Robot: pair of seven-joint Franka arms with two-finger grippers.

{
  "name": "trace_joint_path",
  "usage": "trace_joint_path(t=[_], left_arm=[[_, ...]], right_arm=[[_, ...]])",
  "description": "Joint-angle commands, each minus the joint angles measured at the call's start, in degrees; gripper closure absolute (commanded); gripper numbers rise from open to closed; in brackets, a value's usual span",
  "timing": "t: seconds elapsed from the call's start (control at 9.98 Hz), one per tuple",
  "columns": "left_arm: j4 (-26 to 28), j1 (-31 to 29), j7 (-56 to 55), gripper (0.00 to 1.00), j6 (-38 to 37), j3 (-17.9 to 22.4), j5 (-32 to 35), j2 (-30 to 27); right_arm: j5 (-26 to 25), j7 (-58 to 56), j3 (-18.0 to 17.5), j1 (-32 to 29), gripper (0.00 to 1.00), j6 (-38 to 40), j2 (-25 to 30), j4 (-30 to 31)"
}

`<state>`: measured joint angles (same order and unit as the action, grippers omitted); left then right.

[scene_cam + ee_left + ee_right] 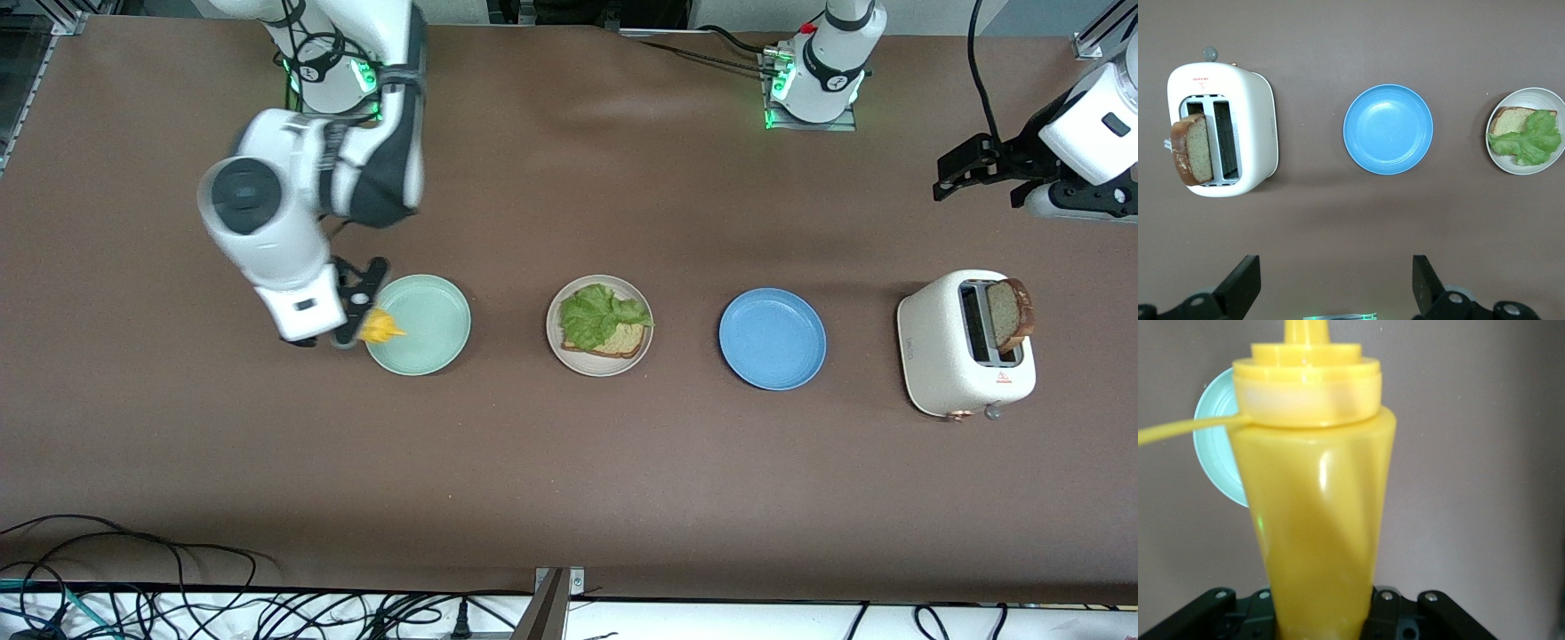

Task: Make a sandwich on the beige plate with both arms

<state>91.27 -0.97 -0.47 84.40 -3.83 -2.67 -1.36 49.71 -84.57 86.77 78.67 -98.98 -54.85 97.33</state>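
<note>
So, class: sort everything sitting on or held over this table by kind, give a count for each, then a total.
Plates: 3, the mint-green plate, beige plate and blue plate
Bread slices: 2, one on the beige plate, one in the toaster
Lettuce leaves: 1
Toasters: 1
Yellow squeeze bottles: 1
Total: 8

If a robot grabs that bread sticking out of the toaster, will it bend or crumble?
Probably not bend: the bread slice stands supported by the toaster slot. Its dark crust looks toasted, so perhaps crumbly. It looks light, so it should lift easily.
</note>
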Motion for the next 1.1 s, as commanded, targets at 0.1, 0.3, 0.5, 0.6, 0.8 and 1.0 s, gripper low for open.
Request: trace_joint_path(t=[0.1,0.3,0.5,0.6,0.8,1.0], left_arm=[[-0.1,-0.5,0.5,0.0,-2.9,-0.2,-0.1,1.0],[-0.2,-2.4,0.3,0.0,-3.7,-0.2,-0.1,2.7],[-0.1,-3.2,0.6,0.0,-4.9,-0.1,0.6,2.8],[-0.2,-5.2,1.0,0.0,-4.9,-0.2,0.6,3.5],[-0.4,-7.6,5.3,0.0,-4.3,-0.1,0.9,5.9],[-0.2,-10.4,5.7,0.0,-1.2,-0.1,2.6,10.7]], right_arm=[[12.7,-13.6,3.6,0.0,1.0,0.5,0.4,13.0],[22.6,-22.0,3.7,-3.6,1.0,4.0,0.4,20.1],[28.8,-30.0,1.7,-12.3,1.0,11.9,0.1,21.8],[31.0,-34.0,-1.3,-17.7,1.0,14.4,0.1,21.7],[36.1,-43.5,-10.5,-29.2,1.0,19.2,0.0,21.5],[40.0,-51.4,-17.8,-37.2,1.0,23.2,-0.1,21.3]])
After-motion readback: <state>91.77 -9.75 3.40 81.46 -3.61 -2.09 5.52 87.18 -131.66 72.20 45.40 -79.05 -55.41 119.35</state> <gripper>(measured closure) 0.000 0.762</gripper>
